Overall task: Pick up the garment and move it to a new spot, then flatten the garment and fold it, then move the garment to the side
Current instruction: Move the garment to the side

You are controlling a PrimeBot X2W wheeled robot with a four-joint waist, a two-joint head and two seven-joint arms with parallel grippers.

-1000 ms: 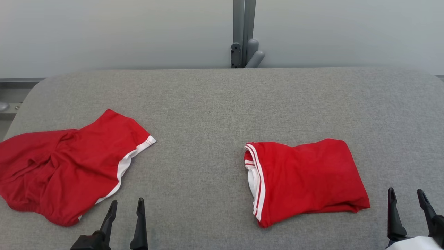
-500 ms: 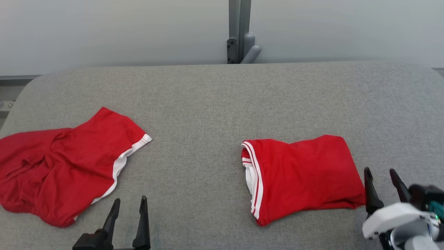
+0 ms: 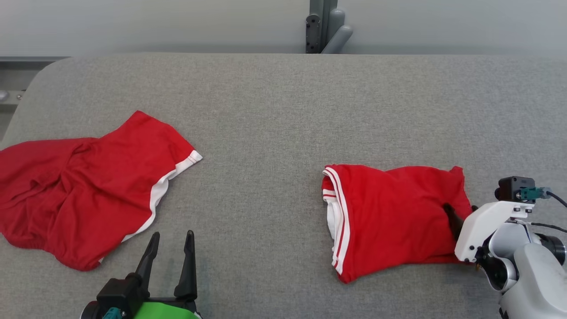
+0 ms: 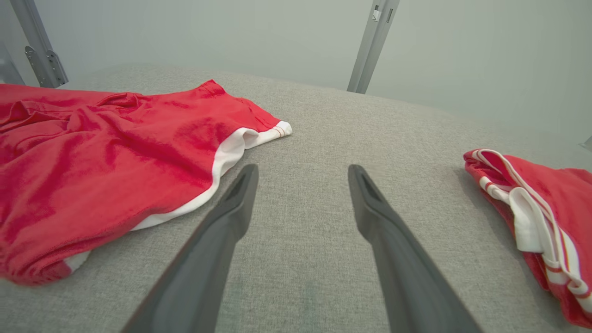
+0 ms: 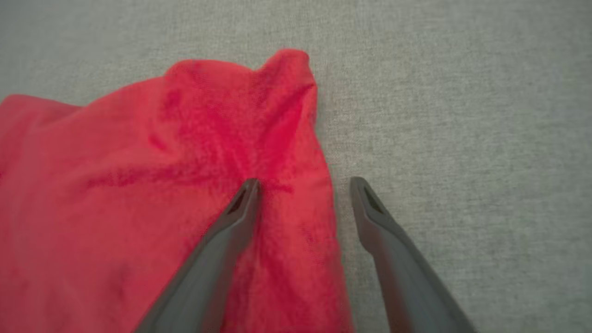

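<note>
Head view: the folded red garment (image 3: 394,217) lies at four o'clock on the grey table (image 3: 274,110), its long axis running left to right and its striped hem toward nine. The right gripper (image 3: 460,208) sits at its three o'clock edge, far nearer than the left gripper (image 3: 172,235), which is at seven beside a crumpled red garment (image 3: 79,199). Left wrist view: jaws released over bare table. Right wrist view: jaws agape, straddling the garment's edge, one finger (image 5: 222,240) on fabric, the other on table. Open room lies toward three.
</note>
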